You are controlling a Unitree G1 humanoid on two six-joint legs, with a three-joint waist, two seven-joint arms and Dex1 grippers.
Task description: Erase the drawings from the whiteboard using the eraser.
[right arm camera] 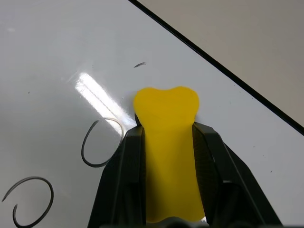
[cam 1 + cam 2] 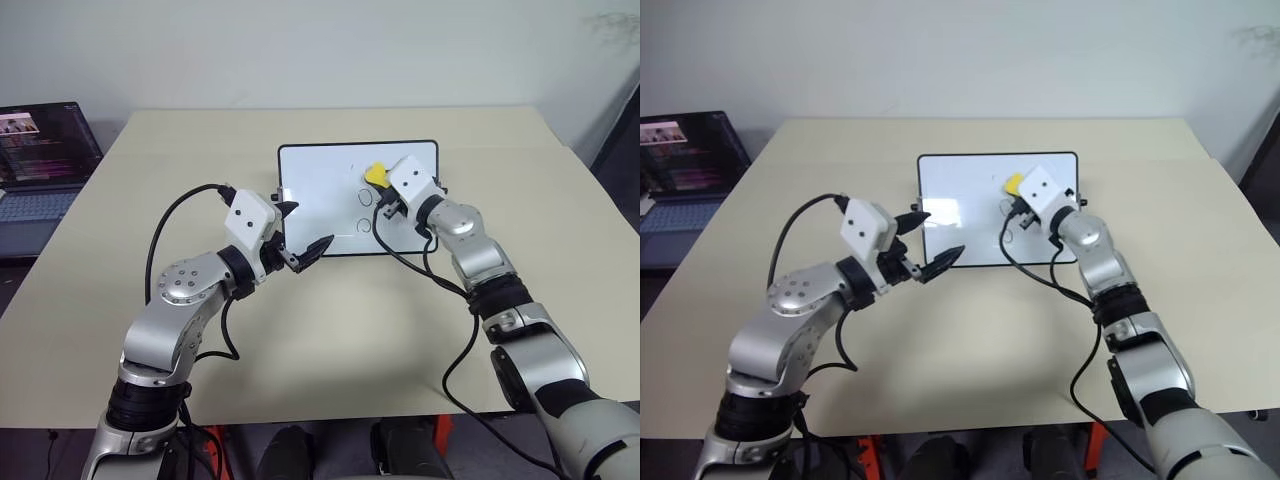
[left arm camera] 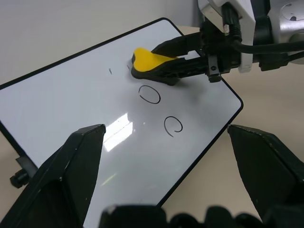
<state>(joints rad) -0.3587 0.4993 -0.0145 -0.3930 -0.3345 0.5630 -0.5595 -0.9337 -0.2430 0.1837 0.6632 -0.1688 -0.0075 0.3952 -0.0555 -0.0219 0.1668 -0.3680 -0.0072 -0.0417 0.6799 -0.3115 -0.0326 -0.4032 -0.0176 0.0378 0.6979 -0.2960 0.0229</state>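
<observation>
**A:** Where is the eraser [image 1: 167, 142] right now?

**B:** It's pinched in your right gripper [image 2: 384, 192], one black finger on each long yellow side, its front end sticking out past the fingertips. The dark underside looks to be on the whiteboard [image 2: 320, 185], toward the far right part of it. In the right wrist view only a small tick of ink lies just beyond the tip.

**A:** And the drawings?

**B:** Two loops [image 3: 161, 109] show on the board, beside the eraser and nearer to you. In the left wrist view one is almost touching the eraser's dark edge; the other sits a little farther along.

**A:** How will the eraser handle?

**B:** I'd judge it light and fairly stiff, with a softer dark pad underneath. The yellow top looks smooth, so it could twist if you press hard. Your hold across the narrow waist seems the right place: it keeps the pad flat. The board is glossy and light, so it may slide on the table [image 2: 330, 330] under a firm stroke.

**A:** What about the left side?

**B:** Your left gripper [image 2: 292, 236] hangs with its fingers spread wide and nothing between them, by the board's near left corner. You could use it to steady the frame.
</observation>
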